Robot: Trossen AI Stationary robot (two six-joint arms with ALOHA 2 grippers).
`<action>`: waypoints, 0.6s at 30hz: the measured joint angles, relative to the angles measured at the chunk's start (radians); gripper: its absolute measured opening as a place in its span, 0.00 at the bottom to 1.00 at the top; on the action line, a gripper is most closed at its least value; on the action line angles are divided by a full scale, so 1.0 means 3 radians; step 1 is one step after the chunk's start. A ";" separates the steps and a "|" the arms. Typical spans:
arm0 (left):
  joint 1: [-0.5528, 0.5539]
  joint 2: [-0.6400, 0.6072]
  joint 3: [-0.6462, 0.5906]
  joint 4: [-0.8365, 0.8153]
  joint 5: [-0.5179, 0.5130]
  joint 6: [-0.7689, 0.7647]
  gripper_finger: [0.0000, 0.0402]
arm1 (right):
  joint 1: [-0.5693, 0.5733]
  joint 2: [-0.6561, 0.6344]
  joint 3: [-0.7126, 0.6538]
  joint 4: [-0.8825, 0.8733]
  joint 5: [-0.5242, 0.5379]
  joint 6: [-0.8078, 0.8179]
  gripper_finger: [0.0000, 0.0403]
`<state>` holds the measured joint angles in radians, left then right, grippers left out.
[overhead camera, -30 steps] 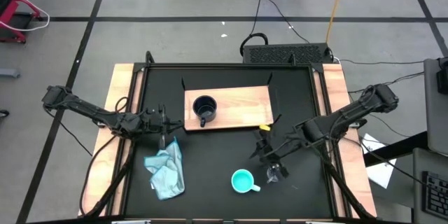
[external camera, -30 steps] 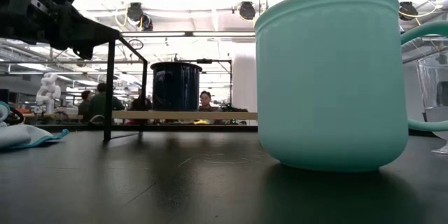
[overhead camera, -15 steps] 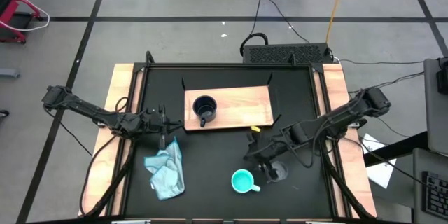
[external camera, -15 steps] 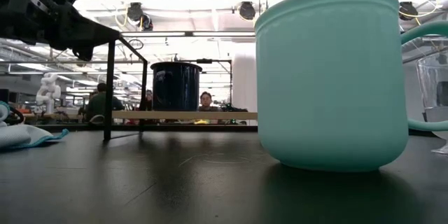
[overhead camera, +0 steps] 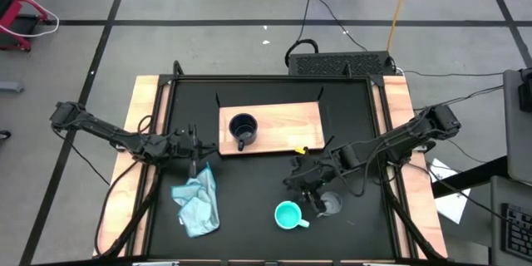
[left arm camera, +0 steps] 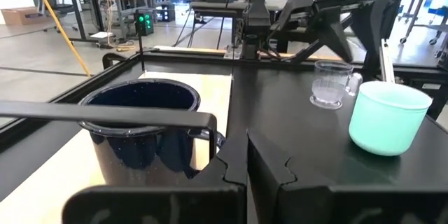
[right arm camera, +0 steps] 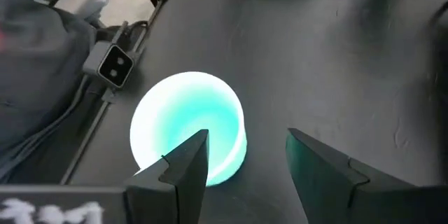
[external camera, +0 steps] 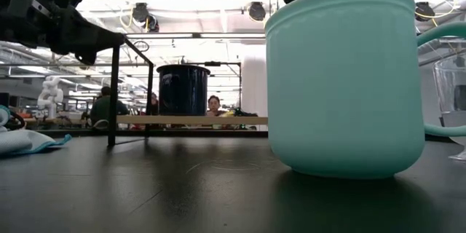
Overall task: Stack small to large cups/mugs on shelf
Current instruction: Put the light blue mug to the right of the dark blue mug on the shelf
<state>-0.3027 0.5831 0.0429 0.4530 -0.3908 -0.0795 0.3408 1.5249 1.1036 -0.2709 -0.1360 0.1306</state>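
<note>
The turquoise mug [overhead camera: 288,214] stands upright on the black tabletop near its near edge, and fills the low view [external camera: 342,80]. The clear glass cup [overhead camera: 330,205] stands just to its right. The navy mug [overhead camera: 242,128] stands on the left part of the wooden shelf [overhead camera: 287,126]. My right gripper [overhead camera: 303,179] hangs open above the tabletop, just far-right of the turquoise mug [right arm camera: 189,126]. It points down and touches nothing [right arm camera: 245,161]. My left gripper [overhead camera: 195,145] waits shut at the shelf's left end [left arm camera: 246,164].
A crumpled light blue cloth [overhead camera: 198,201] lies on the tabletop's near left. Wooden side rails [overhead camera: 146,125] run along both sides. Thin black brackets [external camera: 114,91] stand at the shelf's corners. Bare shelf surface shows right of the navy mug. People sit in the room beyond.
My right gripper has moved toward the table's left, from above the glass cup to the turquoise mug. The glass cup, both mugs and my left arm have stayed where they were.
</note>
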 joint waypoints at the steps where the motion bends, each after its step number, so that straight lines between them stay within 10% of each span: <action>1: 0.0000 0.0001 0.0000 -0.0026 0.0000 0.0000 0.01 | 0.0000 0.0027 0.0002 0.0020 0.0001 -0.0031 0.45; 18: 0.0000 0.0019 0.0000 -0.0053 0.0020 -0.0006 0.01 | -0.0028 0.0407 -0.0001 0.0056 0.0024 -0.0196 0.45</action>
<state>-0.3027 0.5888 0.0429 0.4370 -0.3847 -0.0814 0.3325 1.6471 1.1034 -0.2540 -0.1288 0.0718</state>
